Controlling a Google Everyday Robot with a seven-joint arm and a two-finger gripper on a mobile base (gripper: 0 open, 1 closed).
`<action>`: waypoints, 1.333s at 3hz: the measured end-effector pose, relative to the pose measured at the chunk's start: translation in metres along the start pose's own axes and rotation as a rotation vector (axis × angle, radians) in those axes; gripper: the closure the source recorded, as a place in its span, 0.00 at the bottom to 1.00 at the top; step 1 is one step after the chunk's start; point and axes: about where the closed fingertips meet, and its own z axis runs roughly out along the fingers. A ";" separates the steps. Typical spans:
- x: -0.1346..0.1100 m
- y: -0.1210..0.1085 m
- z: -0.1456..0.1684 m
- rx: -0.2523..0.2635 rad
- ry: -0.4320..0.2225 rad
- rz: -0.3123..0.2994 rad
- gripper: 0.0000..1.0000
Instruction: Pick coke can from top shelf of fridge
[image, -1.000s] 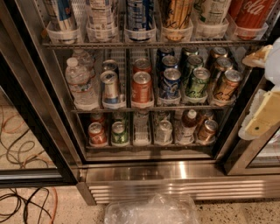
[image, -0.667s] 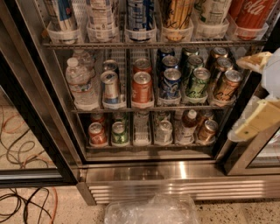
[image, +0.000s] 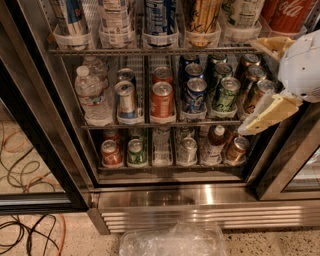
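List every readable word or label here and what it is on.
"Cola", partial white script: coke can, top shelf, far right.
Other cans and bottles: labels too blurred to read.
Gripper, fingers open, below that can at the right: no text.

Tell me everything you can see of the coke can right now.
The coke can is red, glossy metal with white script, standing upright in the rightmost visible clear holder on the top shelf. Only its lower body shows; the frame cuts off its top. The gripper, open, sits just below-left, not touching the can.
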 end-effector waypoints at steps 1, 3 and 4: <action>-0.001 0.000 0.000 0.001 -0.001 0.001 0.00; -0.022 0.031 0.031 0.106 -0.123 0.275 0.00; -0.051 0.062 0.074 0.117 -0.221 0.436 0.00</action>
